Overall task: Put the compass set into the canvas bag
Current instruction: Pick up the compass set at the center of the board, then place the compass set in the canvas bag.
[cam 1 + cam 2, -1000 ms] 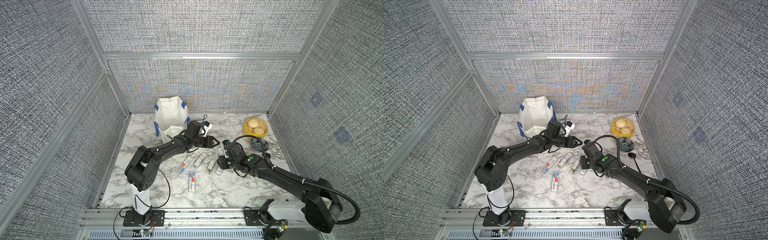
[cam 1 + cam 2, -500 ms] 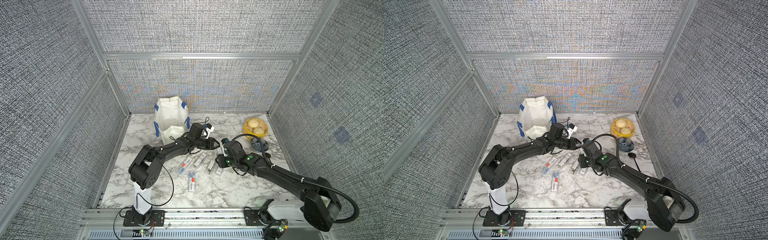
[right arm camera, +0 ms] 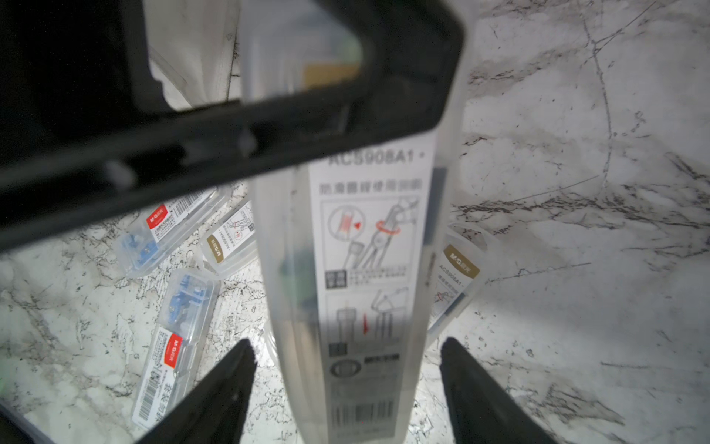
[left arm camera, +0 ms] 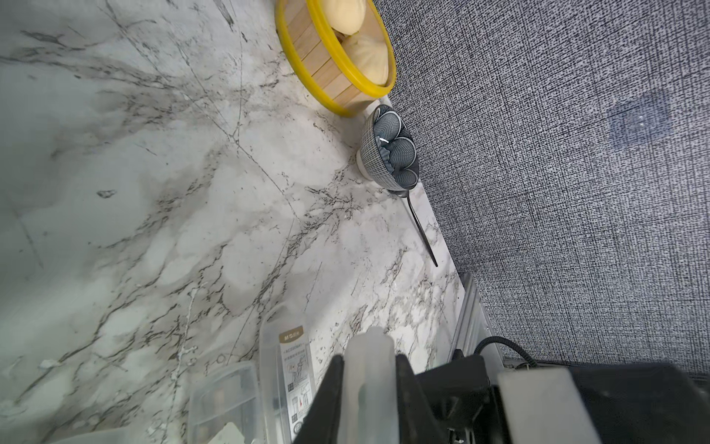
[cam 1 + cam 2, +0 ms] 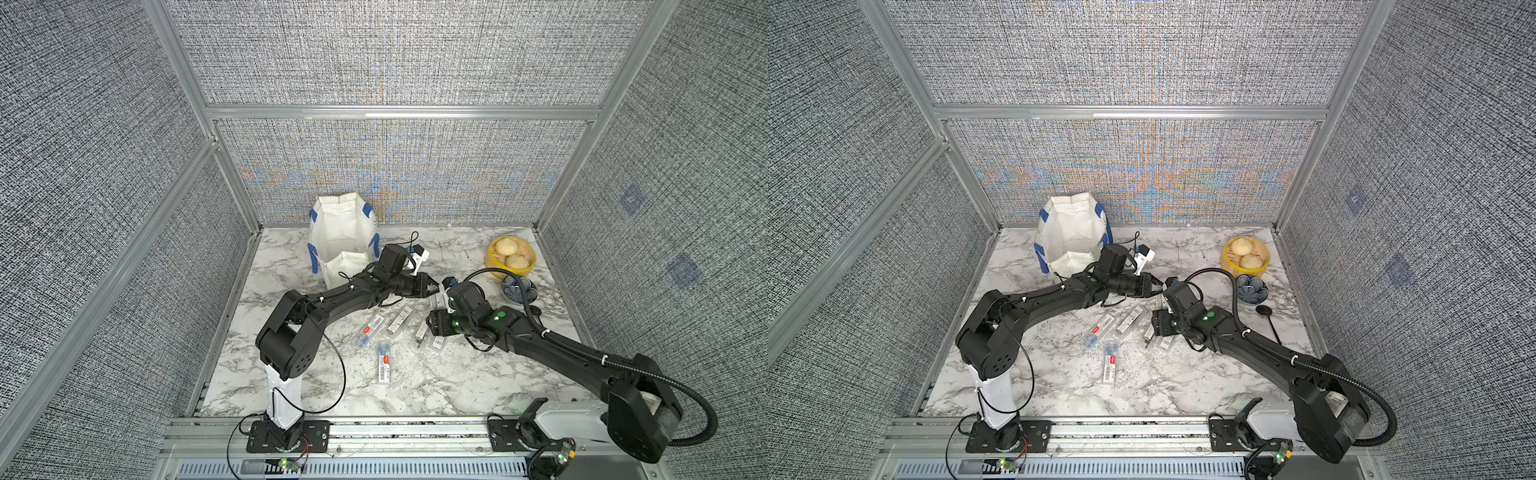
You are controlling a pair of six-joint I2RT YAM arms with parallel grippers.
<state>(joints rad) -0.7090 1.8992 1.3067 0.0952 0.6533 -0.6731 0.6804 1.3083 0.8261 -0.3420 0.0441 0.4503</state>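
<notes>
Marble-patterned white and grey surface (image 5: 457,374), hard and glossy. It is enclosed on three sides by grey woven-fabric wall panels (image 5: 395,166) set in aluminium framing (image 5: 399,112).

Rear left: upright white canvas bag with short blue strap handles (image 5: 340,232). Its mouth is open and the cloth is creased, with the front panel slumped lower than the back. It appears so in both top views.

Centre: the left end effector (image 4: 369,360) is clenched on one end of the compass set (image 3: 365,269). This is a long, narrow case of clear, slightly frosted plastic with a white label printed with line diagrams, red arrows and a barcode. The set is held clear of the surface, to the right of the bag and outside it.

The right end effector (image 3: 345,342) is released. Its black pointed fingers (image 3: 230,384) stand either side of the case, with a gap on each side.

Below lie loose clear cases (image 5: 384,361), flat on the surface. Some have red labels and blue contents, others gold-banded labels.

Right, near the wall:
- a small round bowl with a blue-and-white pattern (image 4: 370,146);
- a thin black spoon (image 4: 420,234) just beside the bowl;
- a round wooden-slat steamer basket with yellow rims (image 4: 326,69), holding two pale smooth buns (image 5: 507,246).
</notes>
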